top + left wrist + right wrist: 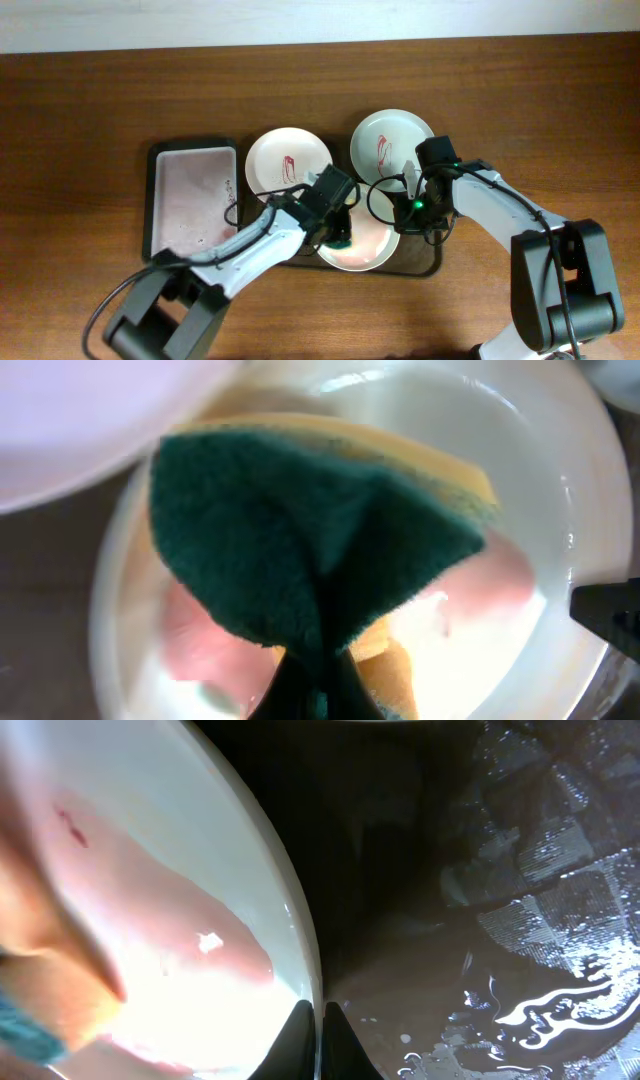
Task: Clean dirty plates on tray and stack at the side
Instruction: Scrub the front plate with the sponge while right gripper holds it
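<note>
At centre frame in the overhead view, both arms meet over the tray (421, 263).

**Arm pose**
- The left arm runs from the lower left of the frame up and to the right.
- The left gripper (311, 665) points down, its jaws pressed together on a folded sponge (300, 530), green face out, yellow core showing.
- The sponge rests on the pink-smeared inside of the lower plate (372, 252).
- The right arm runs from the lower right up and to the left, elbow bent.
- The right gripper (319, 1013) pinches the right rim of the lower plate, one finger on each side of the rim.

**Edges and open room**
- The upper-left plate (283, 157) and the upper-right plate (392, 138) lie along the tray's far side, each bearing red marks.
- The lower plate sits at the tray's near edge, close below both.
- A black tray (192, 193) with a pale pink inside lies just left of the tray.
- Bare table (80, 150) extends to both sides.

**Hidden or unclear**
- The left arm covers the tray's lower-left part and the lower plate's left rim.
- The wrist views are blurred.
- The right wrist view shows wet streaks on the tray floor.
</note>
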Motion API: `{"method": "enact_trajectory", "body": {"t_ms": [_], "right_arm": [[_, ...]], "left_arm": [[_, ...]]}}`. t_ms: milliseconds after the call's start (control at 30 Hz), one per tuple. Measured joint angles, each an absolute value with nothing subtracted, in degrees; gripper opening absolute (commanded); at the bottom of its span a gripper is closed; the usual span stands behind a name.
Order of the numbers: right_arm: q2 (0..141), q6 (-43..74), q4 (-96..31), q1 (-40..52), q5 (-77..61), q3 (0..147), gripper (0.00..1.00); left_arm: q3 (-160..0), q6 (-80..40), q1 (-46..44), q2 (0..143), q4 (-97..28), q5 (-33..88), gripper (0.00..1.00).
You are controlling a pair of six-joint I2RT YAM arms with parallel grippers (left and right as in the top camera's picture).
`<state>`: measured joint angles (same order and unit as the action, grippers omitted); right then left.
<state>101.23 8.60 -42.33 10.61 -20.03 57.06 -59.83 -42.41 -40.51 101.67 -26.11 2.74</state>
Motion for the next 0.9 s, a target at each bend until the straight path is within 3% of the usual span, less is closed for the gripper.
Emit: {"method": "enact_trajectory", "body": {"t_ms": [333,533,733,900], "right_arm": [[101.23,8.60,-42.46,10.59,-19.97,57.08,0.04],[101.23,8.62,-42.70,10.59,-19.79,57.12,0.04],[101.23,8.62,-42.78,10.59,-19.75,57.19,0.04],[101.23,8.60,-42.81,10.59,-19.73,57.19,0.04]], "left_arm": [[-59.83,-40.10,-39.24,86.78,-28.95,-1.54,0.00],[-59.81,-40.07,-39.20,90.94,-22.81,1.06,0.00],[-59.79,-40.07,-39.20,103.04,-7.84,9.76,0.00],[-59.94,-40.07,-39.20,107.37,-8.40,10.26,0.00]]}}
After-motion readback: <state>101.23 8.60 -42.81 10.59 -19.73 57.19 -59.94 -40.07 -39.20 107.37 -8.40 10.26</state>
